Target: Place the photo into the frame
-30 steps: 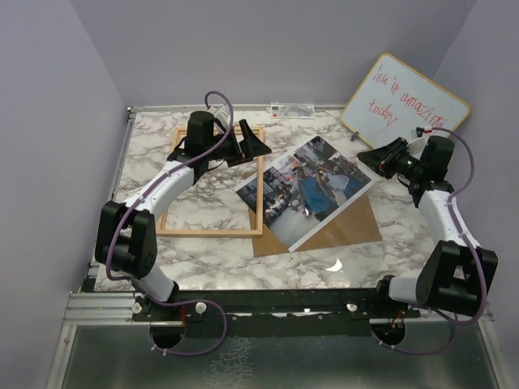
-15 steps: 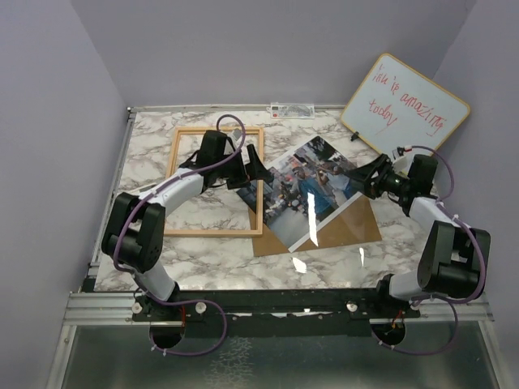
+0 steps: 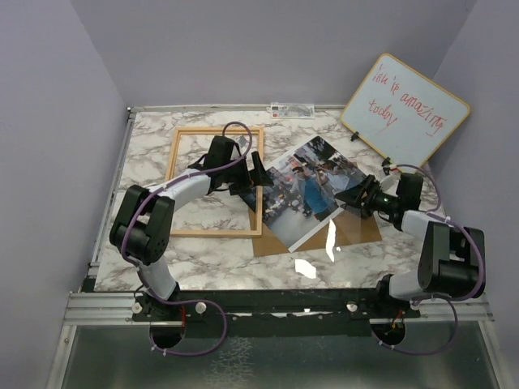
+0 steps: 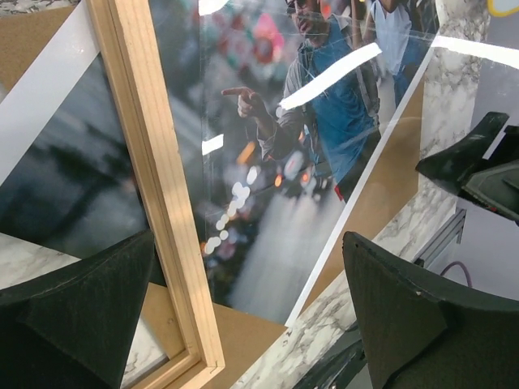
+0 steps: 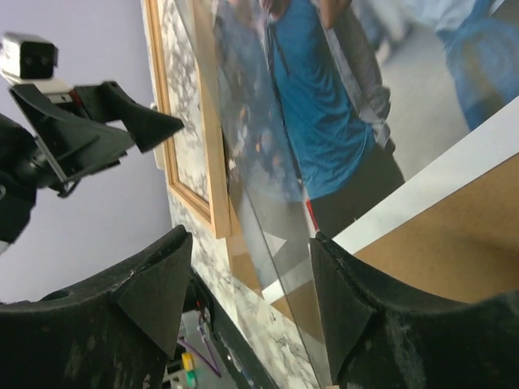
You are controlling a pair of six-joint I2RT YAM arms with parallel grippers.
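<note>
Wood frame (image 3: 207, 232) lies flat on the marble table (image 3: 203, 253), left of centre; photo (image 3: 312, 188) lies face up just to its right, on the brown backing board (image 3: 361, 228), turned at an angle. In the left wrist view the photo's left corner crosses the frame's right rail and looks tucked under it (could also just be butted against it; can't tell). Glints over the print and board suggest a clear sheet on top; an edge of it shows in the right wrist view, but I can't trace the whole outline.

Left gripper (image 3: 250, 178) is spread wide, straddling that right rail, gripping nothing. Right gripper (image 3: 347, 197) sits low at the photo's right edge; fingers apart, nothing pinched that I can see.

Handling, my read: the photo is light, floppy and slick. Lying flat on the board it offers no edge to get a finger under, and a mid-sheet pinch would crease it. Best hold is the white border at a corner; slide it rather than lift it. The frame is stiff and light, so take it by a rail.

Risks: the glossy face slips out of the pads; the clear sheet drags along with the print.

Whiteboard (image 3: 405, 109) leans at back right, not involved.
</note>
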